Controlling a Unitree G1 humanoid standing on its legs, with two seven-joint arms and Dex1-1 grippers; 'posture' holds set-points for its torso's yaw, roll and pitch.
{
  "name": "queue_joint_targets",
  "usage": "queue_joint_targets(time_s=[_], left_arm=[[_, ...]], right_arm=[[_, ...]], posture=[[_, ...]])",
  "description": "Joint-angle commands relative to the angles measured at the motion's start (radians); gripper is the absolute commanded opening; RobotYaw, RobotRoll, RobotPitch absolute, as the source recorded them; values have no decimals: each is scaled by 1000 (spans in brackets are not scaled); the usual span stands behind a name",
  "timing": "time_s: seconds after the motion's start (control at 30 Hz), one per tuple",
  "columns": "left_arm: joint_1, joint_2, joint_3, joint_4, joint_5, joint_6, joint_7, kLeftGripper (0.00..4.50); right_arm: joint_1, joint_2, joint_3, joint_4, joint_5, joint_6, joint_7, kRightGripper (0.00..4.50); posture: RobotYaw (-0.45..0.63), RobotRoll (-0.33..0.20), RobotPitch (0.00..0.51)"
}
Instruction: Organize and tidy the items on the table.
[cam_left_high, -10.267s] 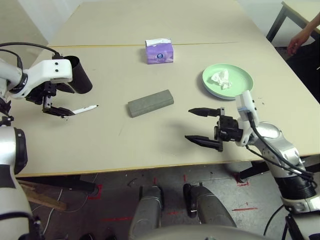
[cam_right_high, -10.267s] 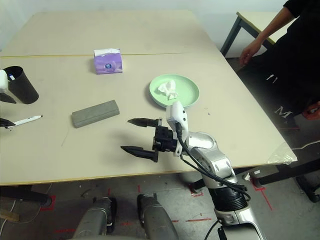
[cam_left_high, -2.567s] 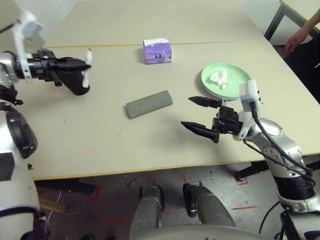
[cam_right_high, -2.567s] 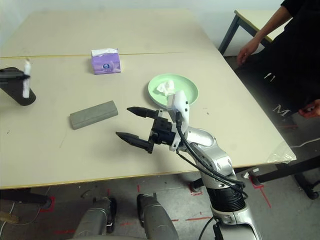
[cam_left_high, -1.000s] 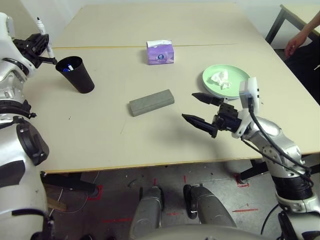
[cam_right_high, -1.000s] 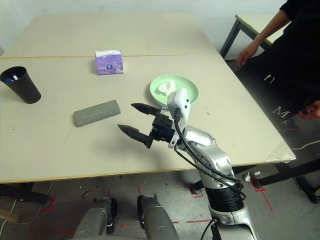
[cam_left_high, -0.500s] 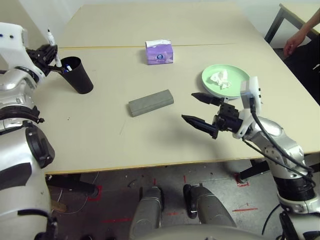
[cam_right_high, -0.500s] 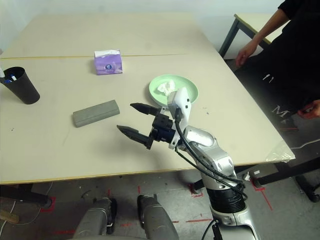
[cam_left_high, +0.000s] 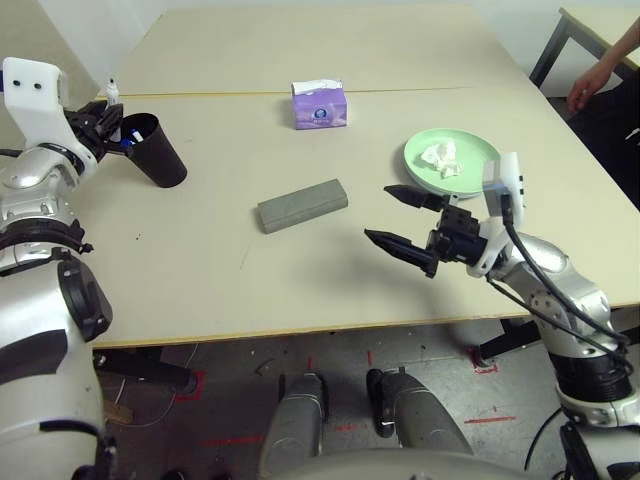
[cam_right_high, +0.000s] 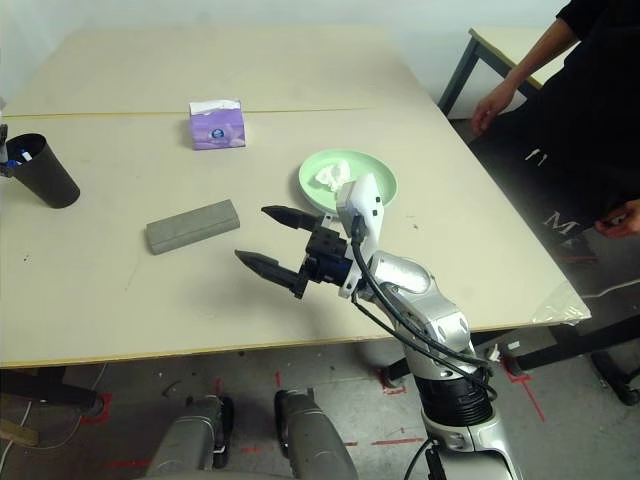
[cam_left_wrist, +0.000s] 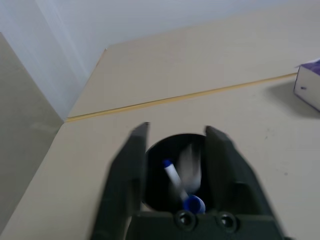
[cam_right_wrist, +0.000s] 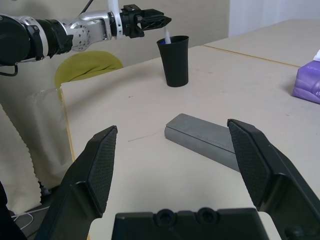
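Left pincer (cam_left_wrist: 175, 150) poised right over the mouth of the black cup (cam_left_high: 155, 150) at the far left of the bench (cam_left_high: 300, 270), fingers parted, gripping nothing; a white marker (cam_left_wrist: 190, 162) blurred between them, dropping into the cup beside a blue-capped marker (cam_left_wrist: 172, 175) already inside. From the right wrist view, white marker top poking just above the cup rim. Right pincer (cam_left_high: 405, 222) hanging above the bench near its front edge, fingers spread wide, nothing between them, pointing toward the robot's left. Grey oblong case (cam_left_high: 302, 205) lying flat mid-bench, well apart from both pincers, angled slightly. Pale green plate (cam_left_high: 470, 165) sitting beyond the right pincer, crumpled tissue (cam_left_high: 440, 157) resting in it. Purple tissue box (cam_left_high: 319, 104) standing farther back, just this side of the thin seam across the bench. A person's hand (cam_left_high: 583, 92) at the far right edge, by another table.
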Motion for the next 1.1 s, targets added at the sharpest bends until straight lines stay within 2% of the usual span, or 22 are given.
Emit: queue_joint_targets(time_s=[0.03, 0.1, 0.13, 0.27, 0.43, 0.7, 0.9, 1.0, 1.1], left_arm=[[8, -6, 11, 13, -5, -5, -3, 3643], [4, -6, 13, 12, -7, -5, -4, 4314], [1, -4, 17, 12, -11, -5, -8, 4469], [-6, 11, 35, 10, -32, 11, -72, 4469], [10, 58, 47, 5, -62, 47, -246, 4469], [57, 175, 96, -13, -148, 156, -554, 4469], [143, 231, 135, -34, -209, 164, -609, 4469], [188, 242, 164, -46, -245, 167, -622, 4469], [224, 239, 190, -62, -276, 155, -606, 4469]], right_arm=[[11, -5, 1, -11, 5, 8, 4, 4500], [11, -4, 3, -10, 4, 8, 4, 4500], [11, -2, 5, -10, 3, 7, 3, 4500], [12, 3, 8, -7, -2, 2, 1, 4500], [23, -1, -5, 6, -4, -11, 9, 4500], [-11, -22, -29, 60, 12, -31, 72, 4500], [-126, -25, -88, 116, 64, 9, 73, 4500], [-187, -14, -144, 135, 96, 36, 20, 4500], [-211, -27, -196, 169, 78, 37, -41, 4500]], posture=[[-70, 0, 162], [-69, 0, 162], [-69, 0, 163], [-72, 0, 164], [-62, 0, 168], [-29, 0, 166], [-15, 0, 161], [-19, 0, 160], [-33, 0, 162]])
